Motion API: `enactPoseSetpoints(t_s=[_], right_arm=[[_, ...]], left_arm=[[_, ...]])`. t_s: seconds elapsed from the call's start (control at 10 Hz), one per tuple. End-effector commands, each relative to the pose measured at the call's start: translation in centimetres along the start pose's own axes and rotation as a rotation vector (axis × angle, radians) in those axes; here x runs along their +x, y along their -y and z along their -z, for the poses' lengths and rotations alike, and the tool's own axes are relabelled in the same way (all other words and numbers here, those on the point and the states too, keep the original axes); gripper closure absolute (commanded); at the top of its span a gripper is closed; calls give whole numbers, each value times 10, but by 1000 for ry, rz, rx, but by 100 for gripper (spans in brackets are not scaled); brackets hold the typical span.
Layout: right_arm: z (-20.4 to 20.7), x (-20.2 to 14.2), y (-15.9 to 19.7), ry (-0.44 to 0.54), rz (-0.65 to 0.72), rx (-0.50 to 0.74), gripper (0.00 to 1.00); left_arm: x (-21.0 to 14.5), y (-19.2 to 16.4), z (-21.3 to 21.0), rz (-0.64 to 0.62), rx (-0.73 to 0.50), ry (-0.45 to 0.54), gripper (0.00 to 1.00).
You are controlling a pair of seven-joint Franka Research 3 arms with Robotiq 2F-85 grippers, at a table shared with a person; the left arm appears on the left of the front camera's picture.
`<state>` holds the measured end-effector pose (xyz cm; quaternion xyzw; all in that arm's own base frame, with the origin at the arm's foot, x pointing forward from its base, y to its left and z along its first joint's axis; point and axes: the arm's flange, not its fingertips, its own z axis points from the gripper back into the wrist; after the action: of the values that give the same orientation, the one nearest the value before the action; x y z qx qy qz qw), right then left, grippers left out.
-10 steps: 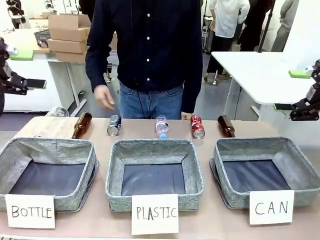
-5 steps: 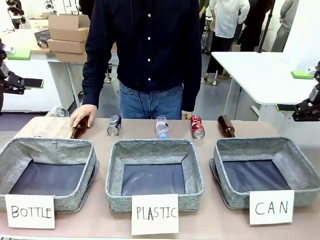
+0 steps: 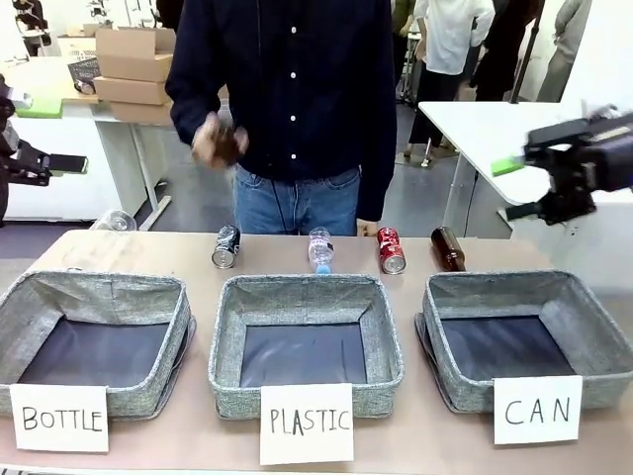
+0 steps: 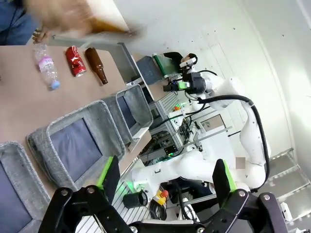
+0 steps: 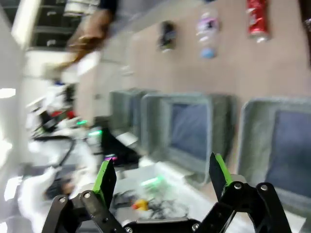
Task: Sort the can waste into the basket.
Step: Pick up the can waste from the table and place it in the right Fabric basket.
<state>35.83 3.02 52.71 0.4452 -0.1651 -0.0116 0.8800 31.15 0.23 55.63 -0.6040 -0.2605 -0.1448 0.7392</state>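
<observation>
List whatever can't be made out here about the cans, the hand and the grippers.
- Front view: the person's hand is motion-blurred; what it grips cannot be told.
- Front view: the right gripper is smeared by motion, its finger gap unreadable there.
- Front view: the print on the silver and black can is too small.
- Right wrist view: blur hides the label of the red can.

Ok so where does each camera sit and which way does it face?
Front: fixed between the arms, facing over the baskets to the person; right arm upper right.
Left wrist: on the left arm, facing across the table at the right arm; open jaws below.
Right wrist: on the right arm, blurred, facing the baskets; open jaws below.
All share the red can.
</observation>
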Motion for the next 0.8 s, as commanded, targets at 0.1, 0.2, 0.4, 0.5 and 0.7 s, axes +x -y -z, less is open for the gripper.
enactPoseSetpoints(t_s=[0.1, 0.2, 0.4, 0.5, 0.7], right_arm=[[43, 12, -19, -10, -71, -786, 0], [34, 0, -19, -12, -93, -756, 0], [45, 9, -29, 45, -143, -477, 0], [45, 9, -29, 45, -143, -477, 0], [54, 31, -18, 8, -169, -586, 0]], left_arm=[[3, 1, 1, 26, -25, 9, 0], [3, 1, 1, 26, -25, 9, 0], [3, 1, 1, 26, -25, 9, 0], [3, 1, 1, 26, -25, 9, 0], [3, 1, 1, 26, -25, 9, 0]])
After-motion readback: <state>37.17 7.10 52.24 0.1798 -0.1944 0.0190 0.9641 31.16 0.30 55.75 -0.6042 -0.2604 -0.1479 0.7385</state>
